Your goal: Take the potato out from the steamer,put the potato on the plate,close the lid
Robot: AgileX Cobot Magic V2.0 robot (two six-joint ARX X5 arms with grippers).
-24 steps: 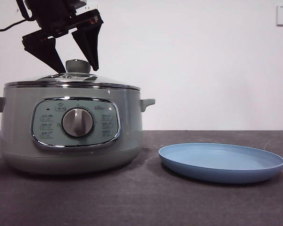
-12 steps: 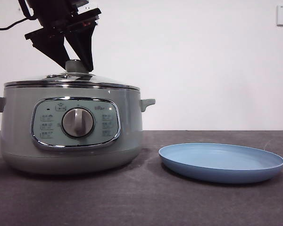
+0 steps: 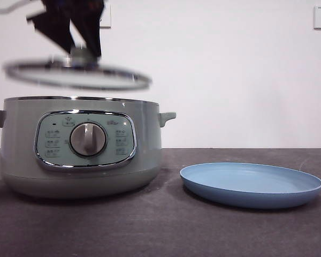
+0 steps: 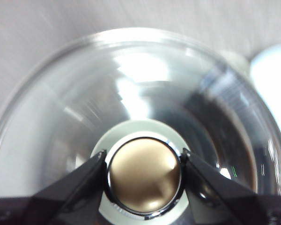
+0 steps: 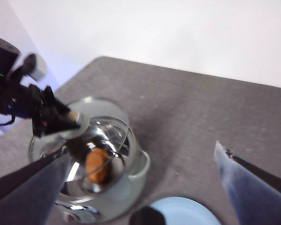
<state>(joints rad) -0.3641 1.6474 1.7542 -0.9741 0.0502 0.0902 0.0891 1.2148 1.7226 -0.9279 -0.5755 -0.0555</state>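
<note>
Now left gripper (image 4: 144, 176) clamps the lid (image 3: 77, 75) knob, lid tilted above steamer (image 3: 80, 147); right gripper (image 5: 140, 187) jaws spread wide.

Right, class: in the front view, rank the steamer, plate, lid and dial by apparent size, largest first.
1. Steamer.
2. Lid and plate: similar width, and the lid is blurred, raised by the left end effector, so unranked.
3. Dial, smallest.

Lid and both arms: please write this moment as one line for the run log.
left tool: shut on lid knob | lid: lifted above steamer | potato: inside steamer | plate: holds nothing | right tool: open, high over table
</note>
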